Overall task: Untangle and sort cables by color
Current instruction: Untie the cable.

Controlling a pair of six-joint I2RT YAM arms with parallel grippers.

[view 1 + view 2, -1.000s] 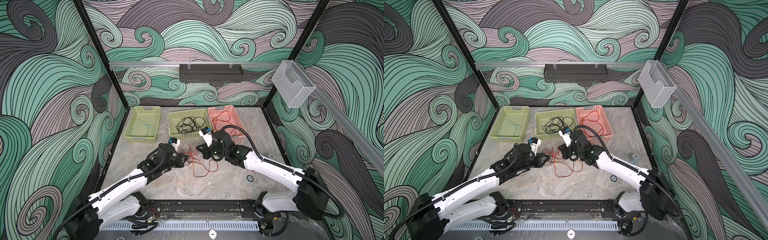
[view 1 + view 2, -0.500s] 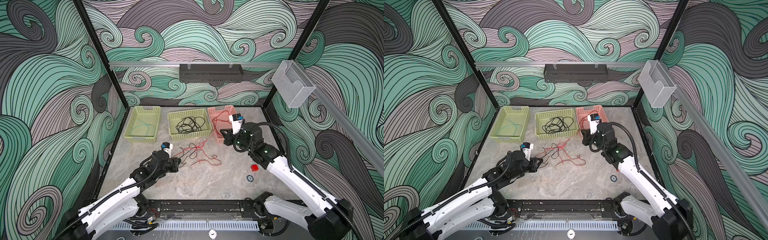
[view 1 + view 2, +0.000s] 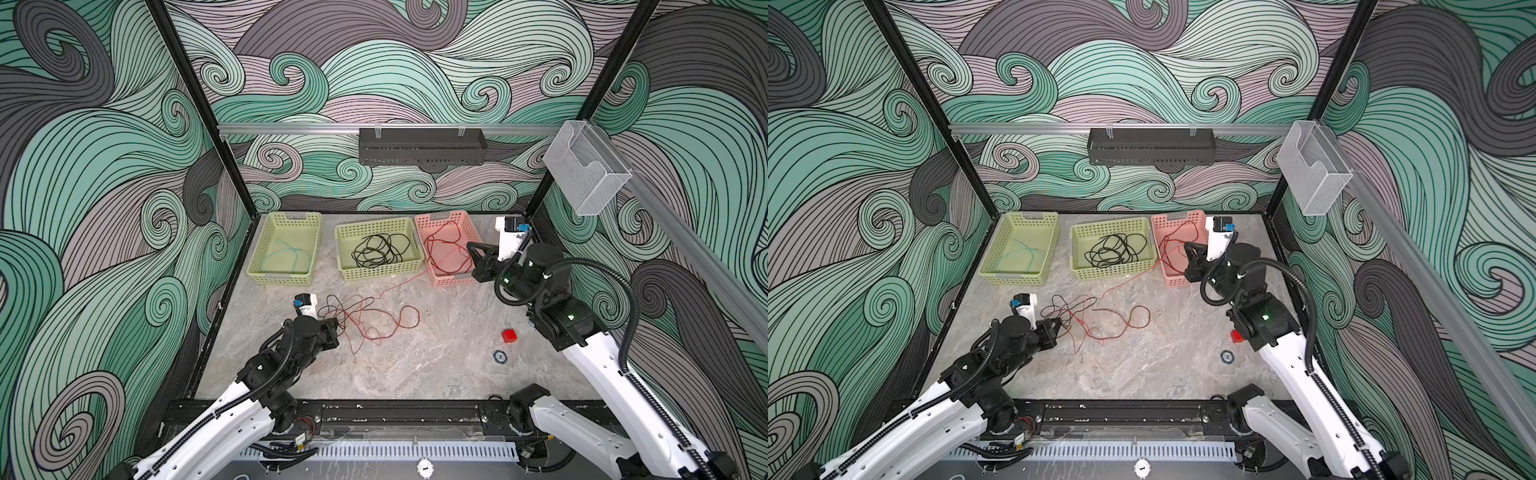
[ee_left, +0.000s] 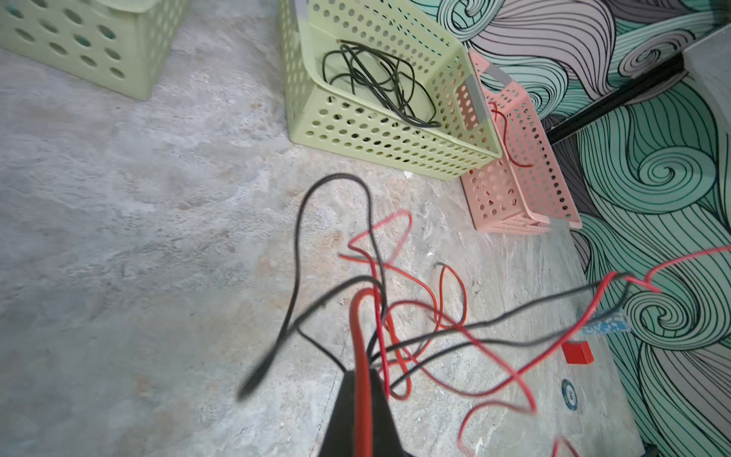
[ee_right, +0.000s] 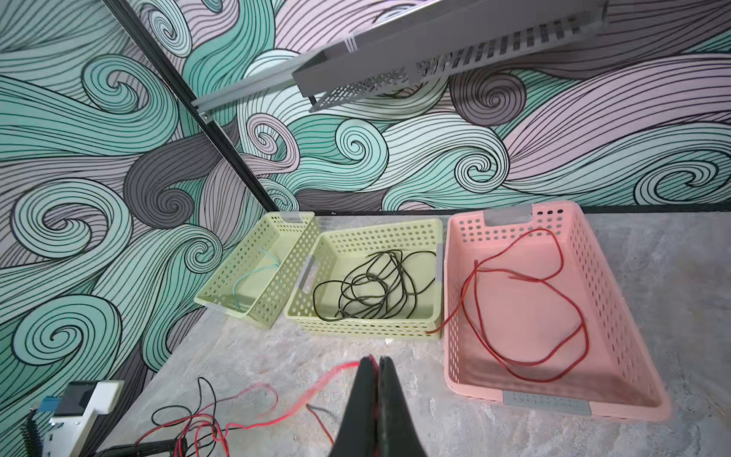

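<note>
The left end effector is clamped on a red cable from the red-and-black tangle lying mid-bench toward the left edge. The right end effector, pinched together on a taut red strand, hangs by the pink basket at the far edge.

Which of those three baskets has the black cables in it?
The middle basket, pale green, holds the black cables. The other green basket holds a teal cable; the pink basket a red cable.
</note>
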